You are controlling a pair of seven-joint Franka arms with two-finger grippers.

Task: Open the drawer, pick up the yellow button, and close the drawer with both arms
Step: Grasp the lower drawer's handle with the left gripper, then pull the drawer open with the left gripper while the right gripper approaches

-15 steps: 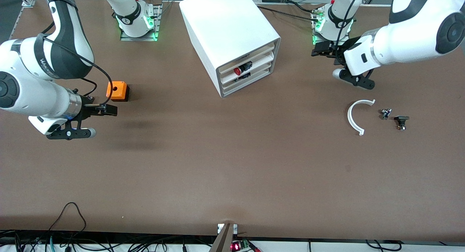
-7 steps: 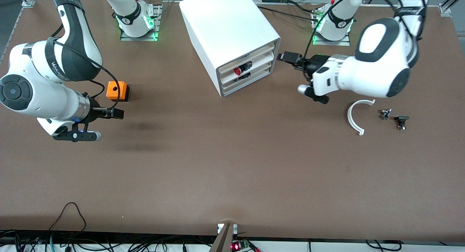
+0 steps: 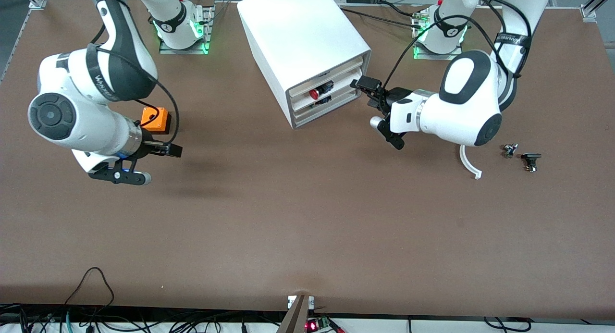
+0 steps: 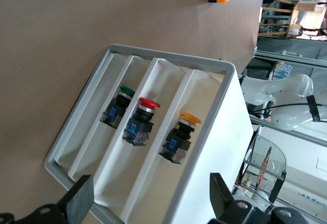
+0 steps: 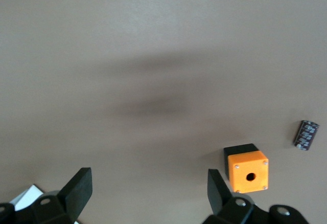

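The white drawer cabinet (image 3: 298,30) stands near the robots' bases, with four drawers in its front, all pushed in. In the left wrist view (image 4: 214,152) three of the drawers hold a green-capped, a red-capped (image 4: 140,121) and the orange-capped button (image 4: 180,134), one each. The red one shows in the front view (image 3: 314,93). My left gripper (image 3: 364,84) hovers open and empty just in front of the drawers, at the corner toward the left arm's end; its own view shows it too (image 4: 152,203). My right gripper (image 3: 169,150) is open and empty over bare table, also in its own view (image 5: 148,198).
An orange square box with a hole (image 3: 155,120) sits beside the right gripper, also in the right wrist view (image 5: 247,173), near a small dark cylinder (image 5: 305,134). A white curved piece (image 3: 470,164) and two small dark parts (image 3: 510,150) (image 3: 530,160) lie toward the left arm's end.
The left arm has swung from near its base across to the front of the cabinet's drawers. The right arm has drifted a little toward the table's middle. Both grippers stay open.
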